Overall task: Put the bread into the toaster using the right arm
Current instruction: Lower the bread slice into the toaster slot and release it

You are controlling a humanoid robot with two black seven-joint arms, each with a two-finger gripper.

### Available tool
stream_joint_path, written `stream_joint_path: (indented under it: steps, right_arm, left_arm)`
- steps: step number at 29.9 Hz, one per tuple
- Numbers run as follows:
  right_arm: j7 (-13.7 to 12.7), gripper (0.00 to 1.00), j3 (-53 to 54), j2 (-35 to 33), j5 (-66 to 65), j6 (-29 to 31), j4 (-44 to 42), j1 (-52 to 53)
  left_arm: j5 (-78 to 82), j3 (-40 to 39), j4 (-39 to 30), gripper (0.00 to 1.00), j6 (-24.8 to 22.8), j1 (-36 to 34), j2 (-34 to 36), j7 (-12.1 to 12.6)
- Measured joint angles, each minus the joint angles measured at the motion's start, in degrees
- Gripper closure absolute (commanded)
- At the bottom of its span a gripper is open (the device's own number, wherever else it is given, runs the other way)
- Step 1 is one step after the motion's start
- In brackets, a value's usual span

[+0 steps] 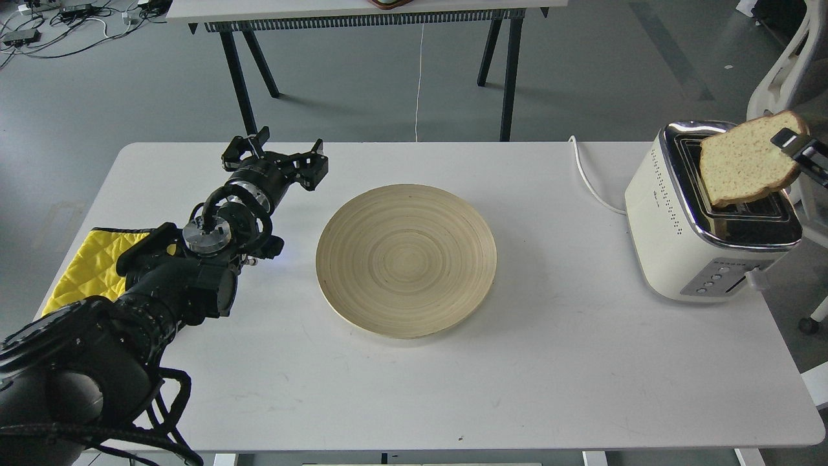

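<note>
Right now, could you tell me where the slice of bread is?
In the head view the bread is at the far right, held by the right gripper above the toaster, its lower edge at a slot.

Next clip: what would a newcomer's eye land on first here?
Probably the bread, held tilted by the right gripper at the far right, its lower edge at a slot of the toaster. Next, the wooden plate at the table's centre, and the left gripper hovering beside it, jaws open.
</note>
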Motion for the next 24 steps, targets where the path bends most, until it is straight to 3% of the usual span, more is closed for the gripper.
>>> stream_joint_path:
  steps: [9, 18, 21, 24]
  right_arm:
    - [-0.1, 0.92, 0.0, 0.5, 0.0, -0.1, -0.5, -1.8]
    - [-0.9, 0.91, -0.1, 6.4, 0.2, -0.1, -4.4, -2.8]
    - [-1.4, 0.83, -0.1, 7.6, 0.8, -0.1, -5.0, -2.9]
    - [-1.6, 0.62, -0.1, 8.8, 1.7, -0.1, -6.0, -3.1]
  left_arm:
    - [0.0, 0.0, 0.0, 0.00, 0.0, 0.0, 0.0, 0.0]
    - [0.0, 0.0, 0.0, 0.00, 0.0, 0.0, 0.0, 0.0]
    - [0.0, 0.0, 0.0, 0.00, 0.0, 0.0, 0.0, 0.0]
    - [0.0, 0.0, 0.0, 0.00, 0.0, 0.0, 0.0, 0.0]
